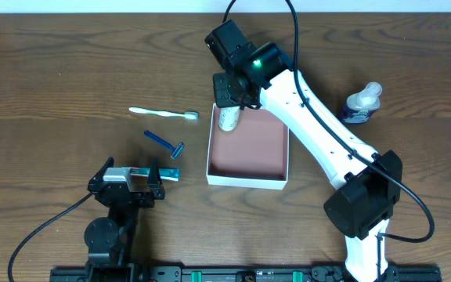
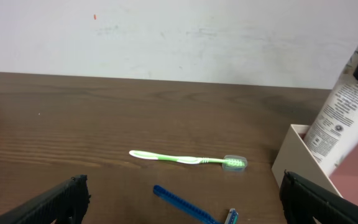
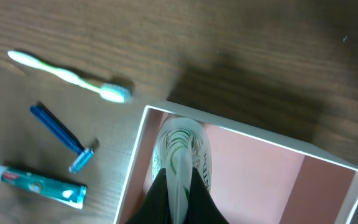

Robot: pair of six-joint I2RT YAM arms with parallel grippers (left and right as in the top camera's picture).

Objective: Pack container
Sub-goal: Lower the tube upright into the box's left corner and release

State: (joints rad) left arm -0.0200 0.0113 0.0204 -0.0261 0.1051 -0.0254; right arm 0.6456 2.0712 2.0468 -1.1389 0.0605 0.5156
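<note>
The right hand is clamped on a white tube, which is tilted with its lower end in the far left corner of the container at mid-counter. The left hand has its fingers wide apart beside the toothpaste, with the razor and toothbrush beyond.
</note>
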